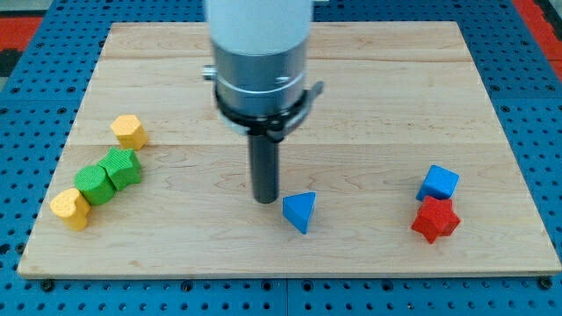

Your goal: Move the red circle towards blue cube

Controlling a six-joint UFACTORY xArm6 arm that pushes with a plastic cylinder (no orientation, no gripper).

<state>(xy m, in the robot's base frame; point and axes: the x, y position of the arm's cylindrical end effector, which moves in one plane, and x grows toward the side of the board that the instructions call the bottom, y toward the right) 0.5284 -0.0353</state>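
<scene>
A blue cube (pixel 437 183) lies at the view's right on the wooden board (pixel 378 96). A red block (pixel 435 219), star-like in outline, lies just below it, touching or nearly touching it. It is the only red block I see. My tip (pixel 266 200) rests on the board near the middle, far to the left of both blocks. A blue triangular block (pixel 299 211) lies just right of my tip, very close to it. The arm's wide body hides part of the board above the tip.
At the view's left lie a yellow block (pixel 128 131), two green blocks (pixel 120 167) (pixel 94 184) touching each other, and a second yellow block (pixel 70 208) by the lower green one. The board's bottom edge runs just below the red block.
</scene>
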